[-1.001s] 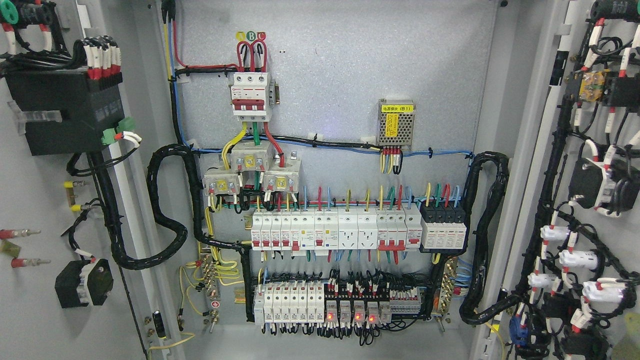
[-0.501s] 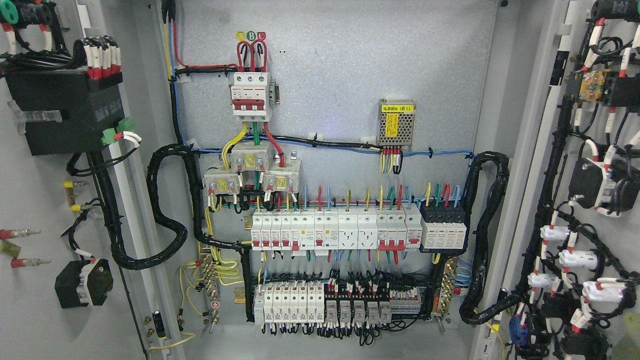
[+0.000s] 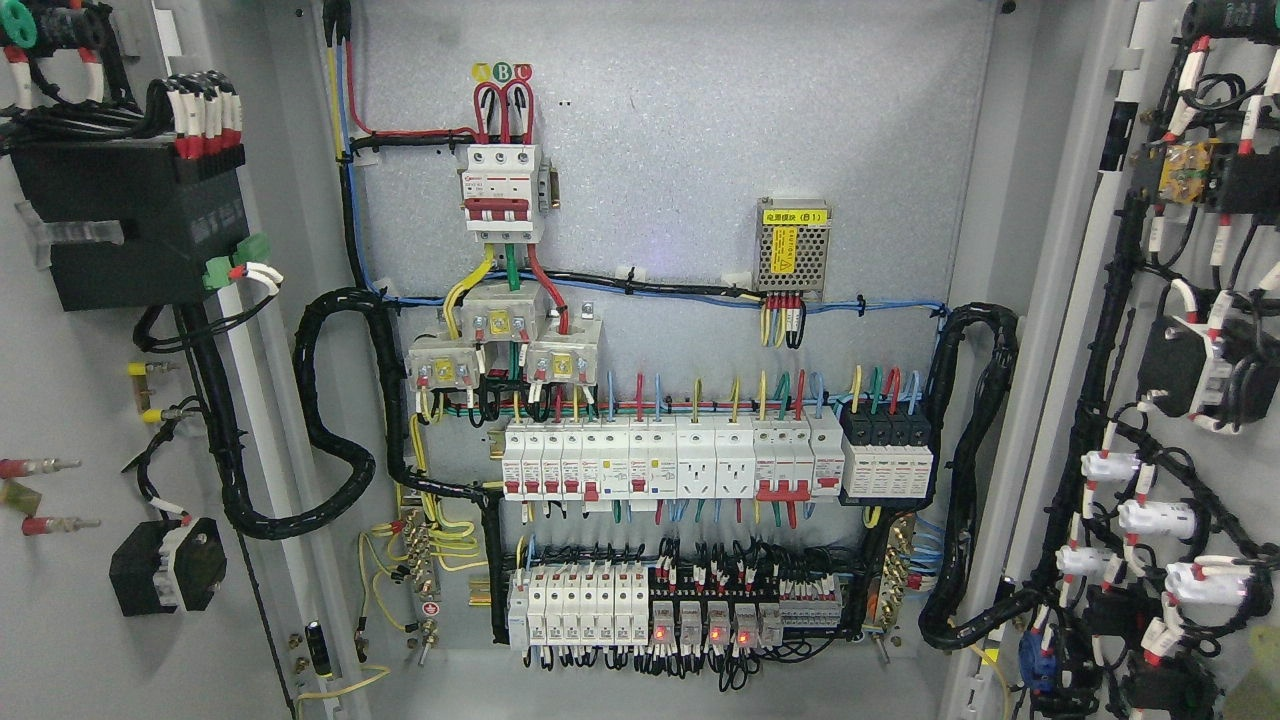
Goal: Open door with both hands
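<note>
Neither robot hand shows in the head view, so whether they are released, clenched or grasping anything cannot be told. The electrical cabinet stands with both doors swung wide: the left door (image 3: 70, 600) fills the left edge and the right door (image 3: 1235, 420) the right edge, each showing its inner face. Between them the grey back panel (image 3: 700, 150) carries the cabinet's contents. Near the top sits a three-pole main breaker (image 3: 503, 195) with red handles, fed by red looped wires under yellow, green and red phase markers (image 3: 501, 71). Below it three current transformers (image 3: 505, 345) cluster together, touching one another. To the right a small perforated power supply (image 3: 793, 250) bears a yellow label. Across the middle runs a row of white miniature breakers (image 3: 670, 460), with a black-topped surge protector block (image 3: 888, 455) just beside its right end. The lowest row holds more white breakers and relays (image 3: 700, 615), three of which appear to glow red, though they are small. Black corrugated conduit (image 3: 335, 420) loops from the panel to the left door, and another conduit (image 3: 965, 470) loops toward the right door. The left door carries a black meter housing (image 3: 130, 225); the right door holds white-capped indicator backs (image 3: 1150, 520) and wiring.
</note>
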Controlling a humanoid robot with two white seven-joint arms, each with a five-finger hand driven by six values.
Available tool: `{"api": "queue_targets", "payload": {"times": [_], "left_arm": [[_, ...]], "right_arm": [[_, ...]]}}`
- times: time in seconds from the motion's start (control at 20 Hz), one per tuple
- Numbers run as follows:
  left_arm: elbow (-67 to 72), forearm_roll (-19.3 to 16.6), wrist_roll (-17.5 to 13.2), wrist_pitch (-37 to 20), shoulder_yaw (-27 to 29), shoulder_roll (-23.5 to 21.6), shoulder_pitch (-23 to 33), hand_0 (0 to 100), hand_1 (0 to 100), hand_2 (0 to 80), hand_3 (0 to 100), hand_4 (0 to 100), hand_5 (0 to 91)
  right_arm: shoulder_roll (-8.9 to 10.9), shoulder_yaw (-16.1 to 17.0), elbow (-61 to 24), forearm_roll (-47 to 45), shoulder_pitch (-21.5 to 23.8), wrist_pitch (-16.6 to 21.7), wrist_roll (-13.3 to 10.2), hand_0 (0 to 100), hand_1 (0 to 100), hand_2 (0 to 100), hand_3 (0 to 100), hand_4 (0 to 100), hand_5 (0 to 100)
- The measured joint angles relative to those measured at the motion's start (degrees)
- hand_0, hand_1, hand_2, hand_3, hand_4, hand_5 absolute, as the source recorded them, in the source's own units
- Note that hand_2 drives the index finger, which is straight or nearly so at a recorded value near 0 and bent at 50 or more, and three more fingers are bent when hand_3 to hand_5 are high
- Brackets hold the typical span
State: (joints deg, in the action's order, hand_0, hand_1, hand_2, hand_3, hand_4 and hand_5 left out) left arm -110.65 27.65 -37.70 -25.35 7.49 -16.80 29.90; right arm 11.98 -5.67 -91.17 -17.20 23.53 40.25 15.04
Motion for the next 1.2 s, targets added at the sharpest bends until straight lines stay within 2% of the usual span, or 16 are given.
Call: {"api": "queue_targets", "payload": {"times": [0.2, 0.5, 0.85, 1.2], "left_arm": [[0.0, 1.6, -0.1, 2.9, 2.6, 0.6, 0.1, 29, 0, 2.8, 3, 3, 0.0], [0.5, 2.7, -4.2, 4.8, 6.5, 1.2, 0.0, 29, 0, 2.8, 3, 3, 0.0], [2.0, 3.7, -6.4, 7.7, 11.1, 1.5, -0.2, 29, 0, 2.8, 3, 3, 0.0], [4.3, 8.4, -7.4, 13.6, 16.2, 0.9, -1.5, 29, 0, 2.8, 3, 3, 0.0]], "right_arm": [[-0.07, 1.3, 0.2, -0.2, 0.1, -0.8, 0.0, 22, 0, 0, 0, 0, 0], [-0.04, 3.1, 0.5, -0.6, 0.2, -1.4, 0.2, 22, 0, 0, 0, 0, 0], [0.51, 4.3, 0.8, -4.3, 0.5, -1.6, 0.4, 22, 0, 0, 0, 0, 0], [1.81, 4.9, 0.9, -6.1, 0.7, -1.5, 0.7, 22, 0, 0, 0, 0, 0]]}}
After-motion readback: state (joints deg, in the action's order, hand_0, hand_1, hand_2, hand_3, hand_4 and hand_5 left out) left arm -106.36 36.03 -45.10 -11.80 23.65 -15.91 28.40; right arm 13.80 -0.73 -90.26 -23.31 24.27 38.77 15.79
